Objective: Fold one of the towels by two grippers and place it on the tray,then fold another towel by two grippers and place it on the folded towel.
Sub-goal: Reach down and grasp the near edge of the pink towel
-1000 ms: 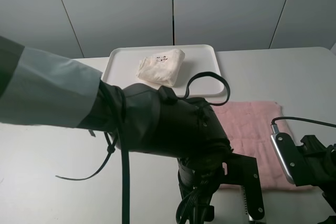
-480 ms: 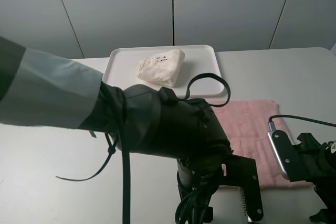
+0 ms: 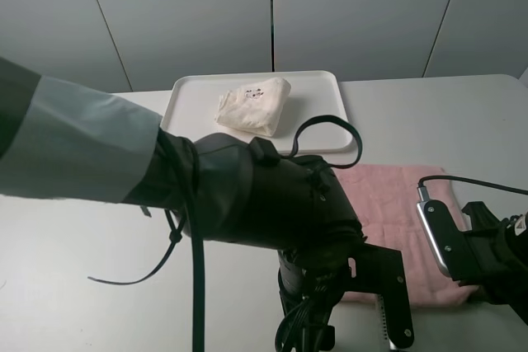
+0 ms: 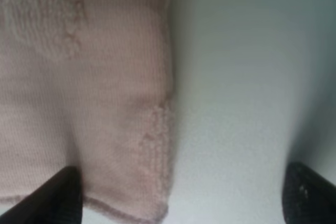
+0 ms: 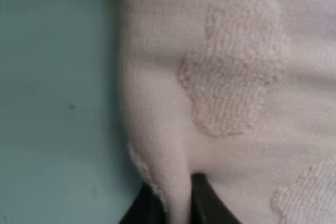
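Exterior high view: the cream towel (image 3: pixel 252 106) lies folded on the tray (image 3: pixel 318 92) at upper centre, so the first half of the task reads as complete. The pink towel (image 3: pixel 394 204) lies flat and unfolded on the bench (image 3: pixel 74 245) at lower right, just below the tray. The left arm (image 3: pixel 247 195) fills the foreground and hides the towel's near left corner. The right arm (image 3: pixel 487 257), at the lower right edge, has shifted leftward over the past second and now sits over the towel's near right corner. Left wrist view: the left gripper (image 4: pixel 184 198) is unchanged, spread wide and holding nothing. One of its fingers (image 4: pixel 58 198) stands over the pink cloth at lower left and the other over bare bench at lower right, so the towel's corner lies between them. Right wrist view: the right gripper (image 5: pixel 170 205) has closed, and a raised ridge of the pink towel's edge is pinched between its dark tips at bottom centre. Judgement: the second fold is at its grasping step, with one near corner secured. The left gripper probably has to close on its corner before both lift; a one-sided lift would likely drag the cloth askew.
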Action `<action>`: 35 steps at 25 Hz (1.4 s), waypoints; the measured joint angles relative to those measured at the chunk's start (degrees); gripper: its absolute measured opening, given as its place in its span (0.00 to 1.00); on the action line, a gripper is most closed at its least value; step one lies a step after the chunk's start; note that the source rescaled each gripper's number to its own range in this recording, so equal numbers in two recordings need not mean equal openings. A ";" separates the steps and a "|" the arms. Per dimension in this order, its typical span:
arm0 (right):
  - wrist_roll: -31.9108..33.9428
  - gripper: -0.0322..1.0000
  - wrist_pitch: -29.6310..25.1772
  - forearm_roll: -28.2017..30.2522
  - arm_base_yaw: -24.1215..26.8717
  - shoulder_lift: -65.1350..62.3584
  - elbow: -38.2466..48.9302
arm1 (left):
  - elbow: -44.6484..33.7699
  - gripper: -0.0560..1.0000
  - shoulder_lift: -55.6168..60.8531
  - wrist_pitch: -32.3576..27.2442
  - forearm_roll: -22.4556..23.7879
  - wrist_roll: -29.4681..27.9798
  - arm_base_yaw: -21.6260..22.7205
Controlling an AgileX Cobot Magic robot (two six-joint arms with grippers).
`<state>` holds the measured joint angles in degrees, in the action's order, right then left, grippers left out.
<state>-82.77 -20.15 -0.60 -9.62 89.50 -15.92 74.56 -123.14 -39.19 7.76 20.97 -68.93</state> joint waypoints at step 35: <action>2.70 0.04 0.49 -2.59 0.00 -0.40 0.00 | 2.67 0.06 -1.86 -0.36 7.00 -6.51 -0.19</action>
<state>-80.07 -19.65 -3.19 -9.62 89.09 -15.92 77.23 -125.01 -39.55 14.76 14.46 -69.13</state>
